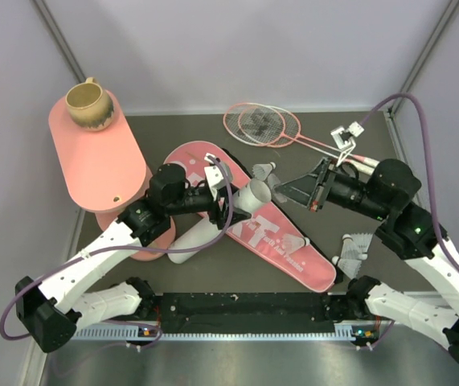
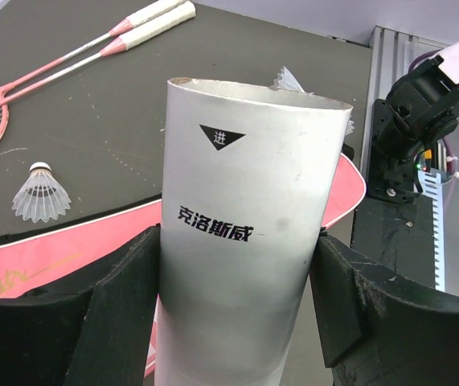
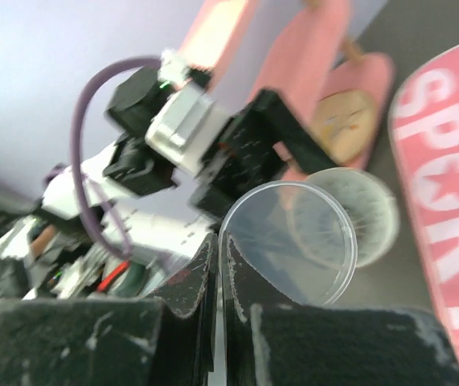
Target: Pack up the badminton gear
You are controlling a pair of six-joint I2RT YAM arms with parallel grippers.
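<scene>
Inside left gripper [image 2: 237,310]: white tube [image 2: 253,177], clamped; right gripper [image 3: 219,251] pinches clear lid [image 3: 289,241].

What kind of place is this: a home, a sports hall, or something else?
Probably a laboratory robot cell: plain lilac walls with metal corner posts enclose a dark table, and a left arm and a right arm are bolted to a rail at its near edge.

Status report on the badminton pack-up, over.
Left gripper shut on white tube. Right gripper shut on clear lid, close to the tube's open mouth. Rackets and shuttlecocks lie loose; nothing seen between lid and tube.
</scene>
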